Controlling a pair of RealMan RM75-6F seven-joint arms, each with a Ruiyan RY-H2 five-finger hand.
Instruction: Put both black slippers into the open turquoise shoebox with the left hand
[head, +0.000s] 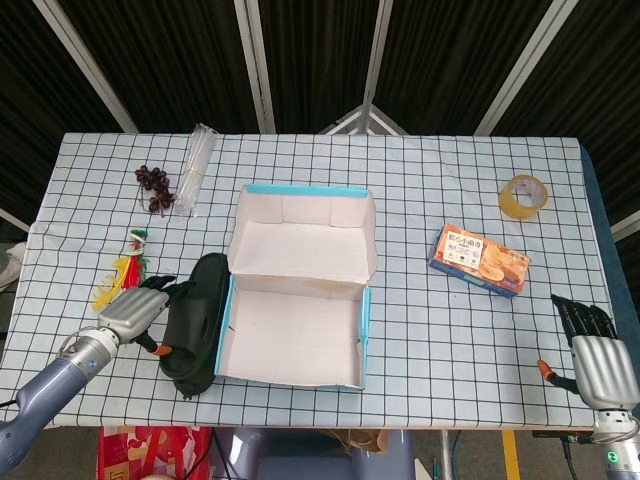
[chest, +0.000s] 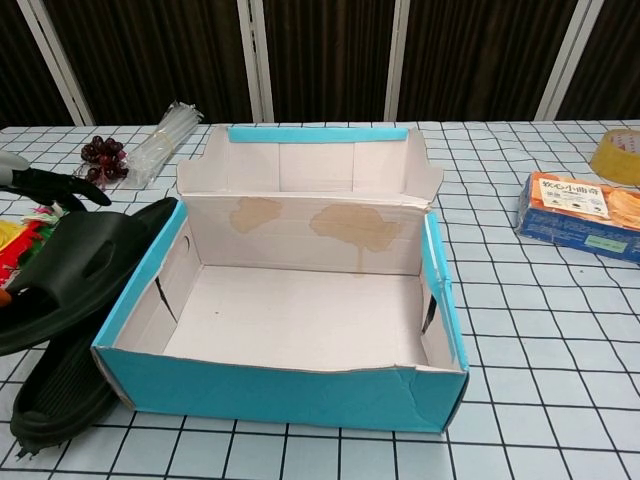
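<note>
My table (head: 430, 330) wears a white cloth with a black grid. Centre frame sits the open turquoise shoebox (head: 297, 330), and two stacked black slippers (head: 196, 322) lie against its left wall. Upper left lie dark grapes (head: 155, 185) and a clear straw bundle (head: 195, 166); a colourful toy (head: 124, 268) lies at left. To the right lie a biscuit box (head: 479, 259) and a tape roll (head: 523, 195).

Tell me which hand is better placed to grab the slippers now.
Left. The left hand is right beside the black slippers, left of the shoebox; the right hand sits at the right table edge.
</note>
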